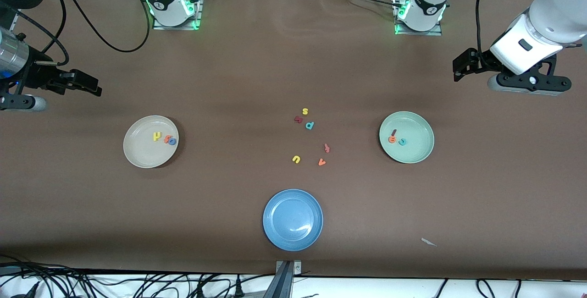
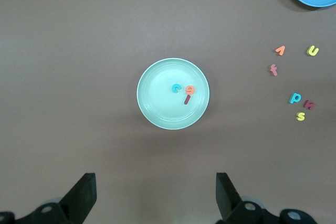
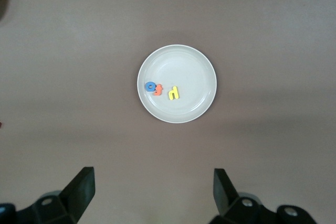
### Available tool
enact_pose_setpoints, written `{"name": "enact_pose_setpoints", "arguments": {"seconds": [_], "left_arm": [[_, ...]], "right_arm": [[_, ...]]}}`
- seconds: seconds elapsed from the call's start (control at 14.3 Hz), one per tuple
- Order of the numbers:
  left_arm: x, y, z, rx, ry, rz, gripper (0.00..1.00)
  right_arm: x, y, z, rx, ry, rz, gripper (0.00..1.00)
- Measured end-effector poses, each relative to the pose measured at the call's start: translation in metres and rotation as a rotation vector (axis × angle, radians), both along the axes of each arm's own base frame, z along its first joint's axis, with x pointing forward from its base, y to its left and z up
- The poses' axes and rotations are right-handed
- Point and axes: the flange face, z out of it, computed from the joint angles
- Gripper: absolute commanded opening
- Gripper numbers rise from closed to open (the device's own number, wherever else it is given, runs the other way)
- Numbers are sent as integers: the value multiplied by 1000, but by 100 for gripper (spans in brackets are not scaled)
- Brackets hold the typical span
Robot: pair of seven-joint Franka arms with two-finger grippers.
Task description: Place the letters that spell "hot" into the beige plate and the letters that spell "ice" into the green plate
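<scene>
We find h, o, t [image 3: 161, 90] in beige plate [image 3: 197, 66] under right gripper [image 3: 152, 192], jaws open, empty. I, c, e [image 2: 183, 91] in green plate [image 2: 157, 80] under left gripper [image 2: 156, 195], also open, empty.

Sorted letters in beige plate [image 1: 137, 153] and green plate [image 1: 419, 149].

- Pretty clearly a robotics lab, not anybody's home or kitchen.
- Two white arm bases [image 1: 172, 0] [image 1: 422, 7] are bolted on metal mounts along one edge of the table [image 1: 257, 59], with green status lights glowing.
- Whole table is covered in plain brown sheeting, test-bench style.
- Loose black cables [image 1: 91, 27] trail over the surface, with more bundled cables [image 1: 137, 284] under the edge nearest the front camera.
- What's laid out is just coloured plates and foam letters [image 1: 309, 140], so an experiment setup.
</scene>
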Motion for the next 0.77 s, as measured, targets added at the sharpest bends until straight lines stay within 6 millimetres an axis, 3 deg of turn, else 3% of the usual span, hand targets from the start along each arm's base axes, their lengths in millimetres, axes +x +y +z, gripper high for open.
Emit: {"name": "enact_pose_setpoints", "arguments": {"seconds": [0.77], "left_arm": [[-1, -3, 0, 0, 0, -5, 100]], "right_arm": [[0, -16, -1, -1, 7, 42, 100]]}}
